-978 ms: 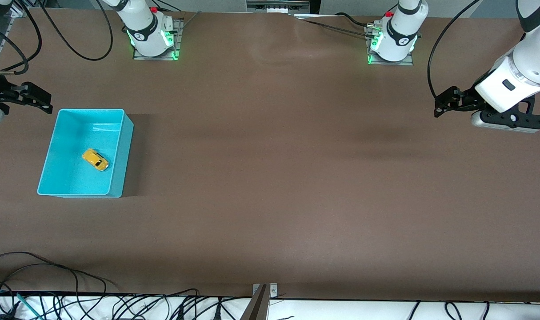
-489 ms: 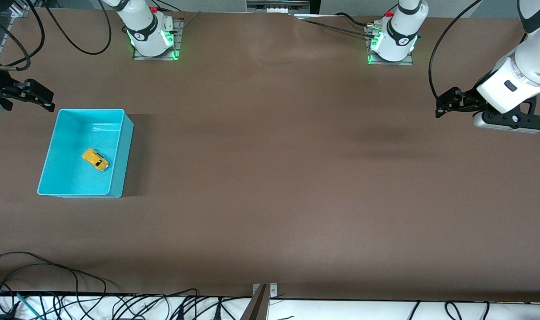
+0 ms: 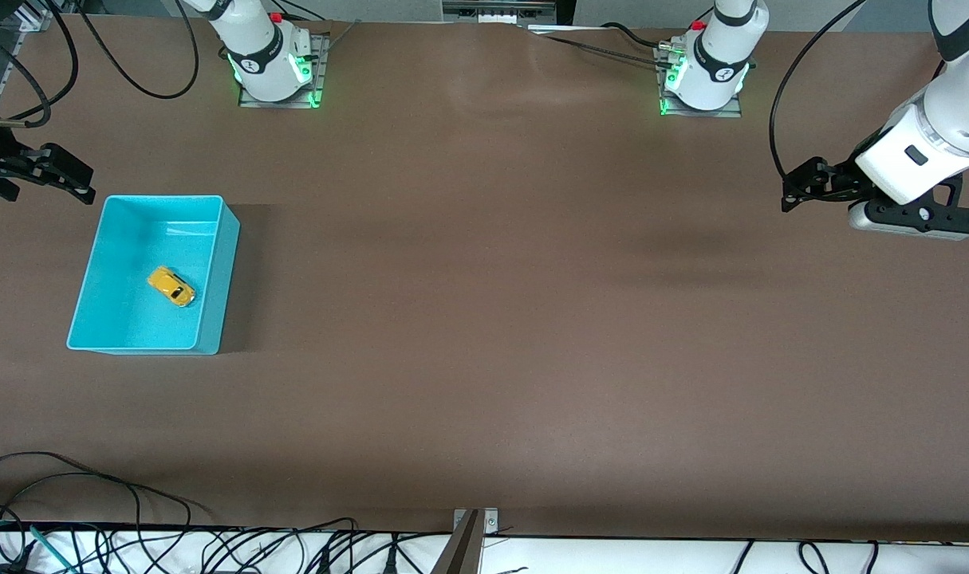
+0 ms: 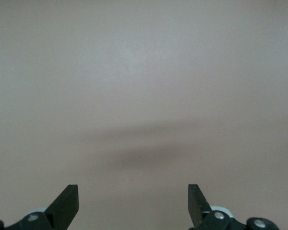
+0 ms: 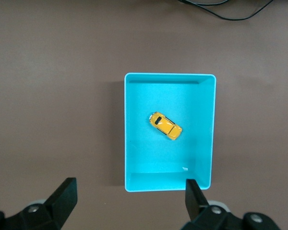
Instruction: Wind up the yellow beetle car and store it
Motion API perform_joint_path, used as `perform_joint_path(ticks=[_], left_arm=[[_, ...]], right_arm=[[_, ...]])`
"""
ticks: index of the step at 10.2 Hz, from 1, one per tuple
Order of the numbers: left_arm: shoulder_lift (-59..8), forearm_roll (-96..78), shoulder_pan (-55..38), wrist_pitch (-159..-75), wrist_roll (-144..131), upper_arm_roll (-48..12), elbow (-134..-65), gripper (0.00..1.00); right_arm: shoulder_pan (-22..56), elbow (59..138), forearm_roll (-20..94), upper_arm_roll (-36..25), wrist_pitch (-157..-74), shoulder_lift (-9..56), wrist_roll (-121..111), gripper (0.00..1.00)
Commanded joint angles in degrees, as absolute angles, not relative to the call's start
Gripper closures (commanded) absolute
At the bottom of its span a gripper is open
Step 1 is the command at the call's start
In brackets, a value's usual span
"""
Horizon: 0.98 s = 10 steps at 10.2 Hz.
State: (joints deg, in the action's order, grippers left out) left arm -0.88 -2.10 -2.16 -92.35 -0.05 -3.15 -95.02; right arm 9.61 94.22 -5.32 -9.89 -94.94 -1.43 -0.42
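The yellow beetle car (image 3: 171, 286) lies in the turquoise bin (image 3: 161, 198) at the right arm's end of the table. In the right wrist view the car (image 5: 165, 126) rests askew on the floor of the bin (image 5: 169, 75). My right gripper (image 3: 85, 183) is open and empty, up in the air over the table just outside the bin's corner; its own view shows it (image 5: 129, 196) over bare table next to the bin's rim. My left gripper (image 3: 787, 195) is open and empty over the left arm's end of the table, with only bare table under it (image 4: 133, 201).
Both arm bases (image 3: 273, 60) (image 3: 703, 68) stand along the table's edge farthest from the front camera. Loose cables (image 3: 93, 494) lie along the nearest edge, and a metal bracket (image 3: 472, 530) sticks up at its middle.
My right gripper has stayed beside the bin's corner. The left gripper has barely moved. Car and bin have not moved.
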Motion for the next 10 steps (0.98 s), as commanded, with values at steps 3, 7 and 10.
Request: perform_joint_path(ticks=[3,7,10], left_arm=[[-1.5,-2.5,-2.0,-91.5,-0.5,-3.1,-93.5,0.00],[-1.5,-2.5,-2.0,-91.5,-0.7,-3.1,-93.5,0.00],[-1.5,-2.5,-2.1,-91.5,-0.8,-3.2,-93.5,0.00]], right_arm=[[9.5,93.2,-5.6,-9.5,-94.7,-1.1,0.6,0.00],[9.1,93.2,0.5,-9.8,-94.7,-1.1,7.0,0.00],[9.1,93.2,0.6,-9.8,-94.7,-1.1,7.0,0.00]])
